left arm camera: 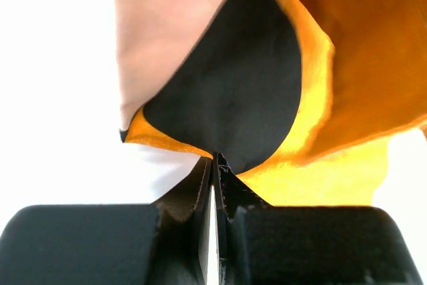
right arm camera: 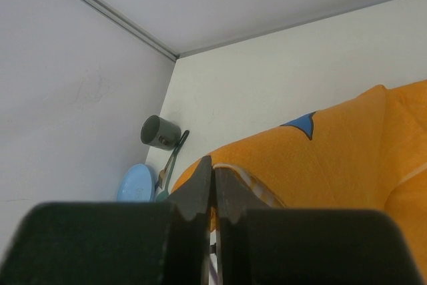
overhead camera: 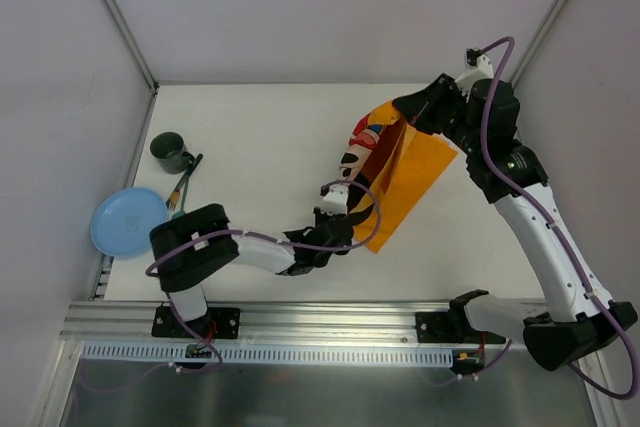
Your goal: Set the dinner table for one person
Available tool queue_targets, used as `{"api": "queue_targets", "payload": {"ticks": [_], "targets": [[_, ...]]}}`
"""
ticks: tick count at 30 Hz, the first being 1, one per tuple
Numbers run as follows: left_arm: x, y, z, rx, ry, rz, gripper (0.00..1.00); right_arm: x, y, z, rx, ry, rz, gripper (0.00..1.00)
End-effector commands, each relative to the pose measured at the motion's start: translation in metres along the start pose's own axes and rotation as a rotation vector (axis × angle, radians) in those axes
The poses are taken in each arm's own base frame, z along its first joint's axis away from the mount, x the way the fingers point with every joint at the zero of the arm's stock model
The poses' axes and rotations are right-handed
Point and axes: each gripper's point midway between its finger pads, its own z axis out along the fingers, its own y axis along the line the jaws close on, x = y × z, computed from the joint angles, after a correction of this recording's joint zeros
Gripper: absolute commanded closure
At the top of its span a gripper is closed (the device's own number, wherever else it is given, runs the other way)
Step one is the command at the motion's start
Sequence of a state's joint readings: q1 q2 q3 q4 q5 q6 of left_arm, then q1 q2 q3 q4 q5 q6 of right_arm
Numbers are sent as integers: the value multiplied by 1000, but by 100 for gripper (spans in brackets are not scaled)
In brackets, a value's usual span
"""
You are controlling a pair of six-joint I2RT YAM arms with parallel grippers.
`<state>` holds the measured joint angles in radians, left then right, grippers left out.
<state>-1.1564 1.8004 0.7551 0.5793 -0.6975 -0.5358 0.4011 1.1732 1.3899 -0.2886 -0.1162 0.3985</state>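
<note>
Both grippers pinch the mat [overhead camera: 425,172]: the left gripper [left arm camera: 215,159] is clamped on a near corner, the right gripper [right arm camera: 212,165] on the far edge. The mat is bunched and partly lifted off the table [overhead camera: 260,127], right of centre, toward 3 o'clock. Draw the left gripper toward 7 o'clock and the right gripper toward 1 o'clock until the cloth goes taut, then lower both together. Leave room at 9 o'clock, where the plate [overhead camera: 128,222] and cup [overhead camera: 170,152] stand.
</note>
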Motion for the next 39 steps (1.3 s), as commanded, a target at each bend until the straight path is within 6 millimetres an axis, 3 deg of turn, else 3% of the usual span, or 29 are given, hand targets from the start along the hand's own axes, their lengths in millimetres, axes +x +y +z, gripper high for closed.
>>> {"api": "queue_targets", "payload": {"ticks": [1, 5, 6, 7, 8, 9, 11, 12, 14, 15, 17, 18, 25, 29, 32, 34, 37, 39], "targets": [[-38, 30, -35, -60, -35, 82, 100, -25, 17, -22, -68, -76, -29, 100], [-64, 50, -74, -50, -16, 153, 100, -35, 20, -39, -66, -100, -48, 100], [-87, 51, -90, -30, -50, 144, 100, -36, 19, -44, -61, -98, -58, 100], [-87, 61, -100, -40, -25, 184, 100, -41, 23, -50, -66, -109, -67, 100], [-98, 63, -109, -28, -40, 186, 100, -43, 26, -58, -71, -117, -77, 100], [-120, 65, -127, 6, -76, 181, 100, -41, 26, -64, -65, -102, -81, 100], [-132, 76, -146, 9, -63, 223, 100, -43, 32, -82, -71, -109, -101, 100], [-157, 78, -163, 33, -110, 219, 100, -44, 34, -89, -73, -111, -105, 100], [-167, 89, -179, 29, -100, 267, 100, -46, 40, -109, -89, -131, -120, 100], [-187, 89, -192, 41, -129, 256, 100, -42, 39, -116, -83, -117, -121, 100], [-200, 95, -212, 81, -134, 286, 100, -37, 37, -131, -73, -108, -128, 100], [-219, 95, -228, 114, -170, 265, 100, -38, 41, -146, -86, -129, -132, 100], [-269, 97, -300, 325, -264, 207, 100, -19, 41, -206, -103, -138, -140, 100], [-289, 100, -335, 426, -333, 170, 100, -4, 35, -229, -98, -125, -123, 100], [-290, 98, -342, 462, -341, 174, 100, 3, 24, -235, -57, -125, -110, 100], [-287, 97, -333, 430, -326, 201, 100, 4, 12, -231, -7, -133, -113, 100], [-266, 85, -303, 388, -241, 267, 100, 18, -15, -210, 82, -90, -101, 100], [-249, 73, -281, 379, -195, 298, 100, 36, -35, -186, 123, -45, -88, 100]]}}
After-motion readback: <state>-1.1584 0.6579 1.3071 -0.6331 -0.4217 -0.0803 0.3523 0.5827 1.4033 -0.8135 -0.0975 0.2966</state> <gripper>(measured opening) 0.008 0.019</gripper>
